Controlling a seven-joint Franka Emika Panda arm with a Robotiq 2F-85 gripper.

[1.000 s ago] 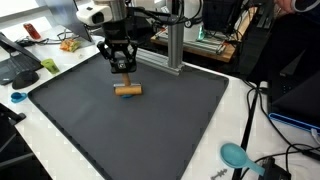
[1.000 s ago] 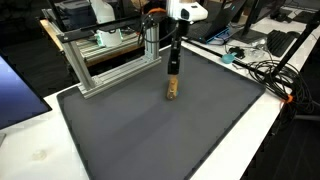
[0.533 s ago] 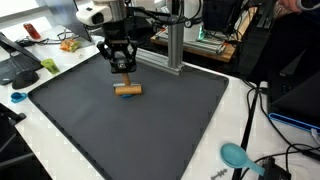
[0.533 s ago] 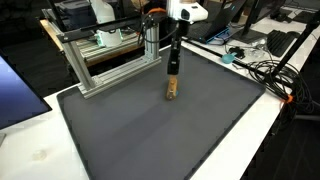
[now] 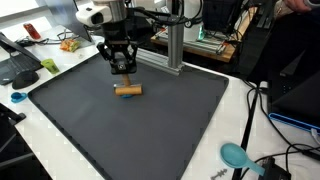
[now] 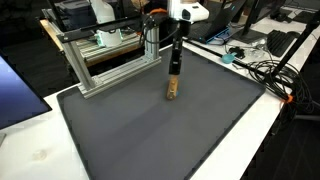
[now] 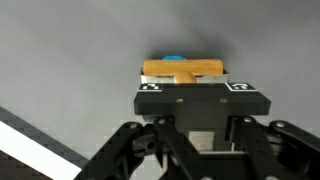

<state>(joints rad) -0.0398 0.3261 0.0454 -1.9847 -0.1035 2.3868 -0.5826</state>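
- While I hang over the dark mat (image 5: 150, 125), my claw (image 5: 123, 69) is pinching the wooden handle of 1 small roller between its 2 fingers.
- The handle is up in the air and does not touch the mat.
- Just under it is the roller's wooden head (image 5: 127, 90), joined to the handle.
- In the wrist view the roller (image 7: 183, 70) sits right in front of my fingers. A blue bit (image 7: 175, 58) peeks out behind it, and I cannot tell what that is.
- A metal frame (image 6: 110, 60) stands near, at the mat's edge.
- I think this is the rolling step: the roller is down on the blue bit.
- I think the next move calls for rolling over the blue bit, level with the mat. I should pinch tight while the roller rolls.
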